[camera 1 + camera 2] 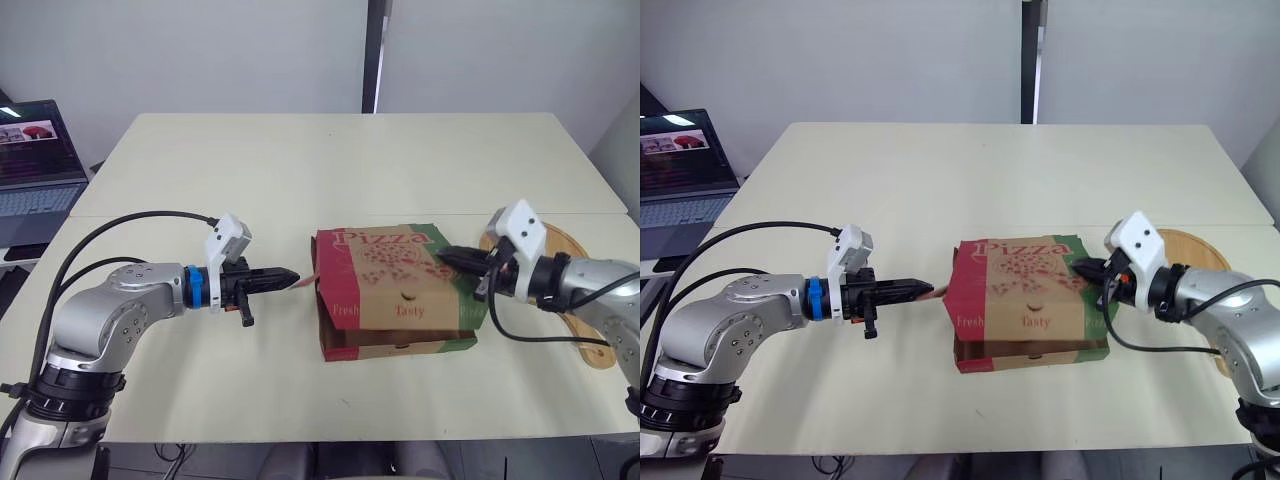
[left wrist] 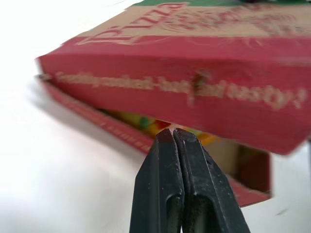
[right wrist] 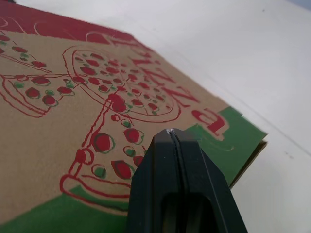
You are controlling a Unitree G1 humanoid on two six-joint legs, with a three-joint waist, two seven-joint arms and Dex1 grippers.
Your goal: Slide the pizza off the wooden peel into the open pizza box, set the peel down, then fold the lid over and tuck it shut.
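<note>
Pizza box mid-frame, lid down but left side ajar, pizza seen inside. L gripper fingers clenched together, empty, tip at box's left edge. R gripper fingers pressed together, empty, over lid's right edge. Peel flat on table, right edge of frame

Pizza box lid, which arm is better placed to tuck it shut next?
Probably left. The left gripper, shut, points at the red side flap, which hangs above the base with pizza showing in the gap. The right gripper sits over the opposite edge of the lid.
</note>
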